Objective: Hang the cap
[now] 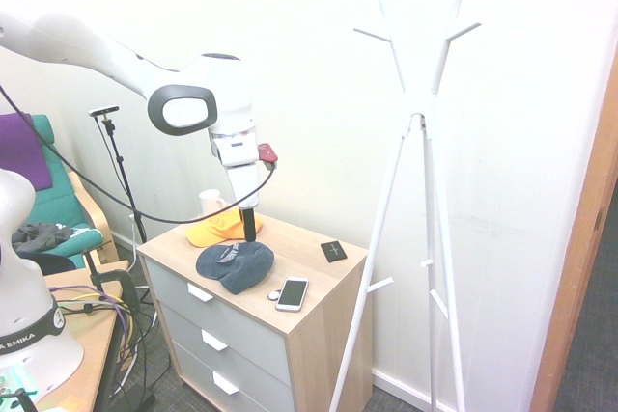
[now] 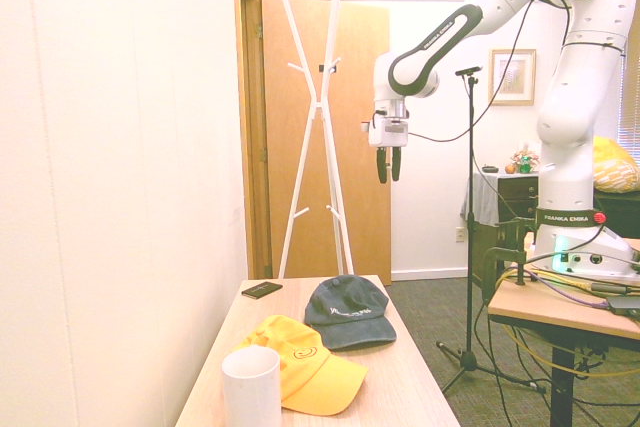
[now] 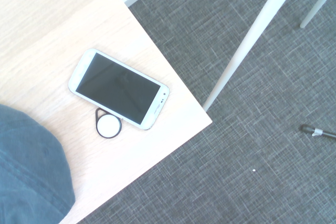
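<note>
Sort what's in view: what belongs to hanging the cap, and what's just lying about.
For the job:
- dark blue cap
- white coat stand
- pincer, open and empty

Just lying about:
- yellow cap
- white mug
- phone
- round key tag
- small black card-like item

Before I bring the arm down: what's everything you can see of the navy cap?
The navy cap is soft, faded-looking fabric with a rounded crown, a curved brim and small white lettering on the front. It sits upright, crown up, on the wooden top of the drawer unit, beside the yellow cap. The open gripper is above the furniture, not holding it.
</note>
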Controlling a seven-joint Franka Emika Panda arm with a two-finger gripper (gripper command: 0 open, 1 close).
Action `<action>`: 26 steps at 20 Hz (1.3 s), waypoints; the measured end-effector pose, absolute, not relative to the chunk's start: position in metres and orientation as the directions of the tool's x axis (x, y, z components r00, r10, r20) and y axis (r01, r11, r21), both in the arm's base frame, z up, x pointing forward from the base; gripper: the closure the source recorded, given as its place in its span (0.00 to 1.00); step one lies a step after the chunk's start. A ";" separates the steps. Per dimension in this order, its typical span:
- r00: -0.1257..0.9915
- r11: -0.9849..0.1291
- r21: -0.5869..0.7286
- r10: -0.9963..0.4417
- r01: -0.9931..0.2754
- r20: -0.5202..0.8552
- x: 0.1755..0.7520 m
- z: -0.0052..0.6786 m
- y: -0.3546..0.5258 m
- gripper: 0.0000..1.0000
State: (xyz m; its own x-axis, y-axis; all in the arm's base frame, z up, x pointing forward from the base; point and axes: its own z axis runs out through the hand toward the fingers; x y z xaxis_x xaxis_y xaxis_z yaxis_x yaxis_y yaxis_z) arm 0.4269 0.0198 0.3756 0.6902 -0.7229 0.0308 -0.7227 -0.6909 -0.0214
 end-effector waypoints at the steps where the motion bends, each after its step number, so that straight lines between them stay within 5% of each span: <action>1: 0.689 -0.690 -0.021 -0.724 -0.724 0.030 0.427 0.375 0.020 0.00; 10: 0.750 -0.751 0.010 -0.658 -0.660 0.070 0.418 0.344 0.131 0.00; 24: 0.873 -0.879 0.041 -0.465 -0.475 0.145 0.461 0.159 0.265 0.00; 25: 0.877 -0.882 0.043 -0.459 -0.468 0.144 0.462 0.156 0.269 1.00; 26: 0.882 -0.887 0.046 -0.449 -0.459 0.145 0.462 0.154 0.273 1.00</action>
State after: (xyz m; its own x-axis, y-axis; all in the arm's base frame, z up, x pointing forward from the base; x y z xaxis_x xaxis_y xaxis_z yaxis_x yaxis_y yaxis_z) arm 0.4622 0.2729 0.1538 0.8818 -0.4488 0.1453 -0.4591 -0.8871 0.0465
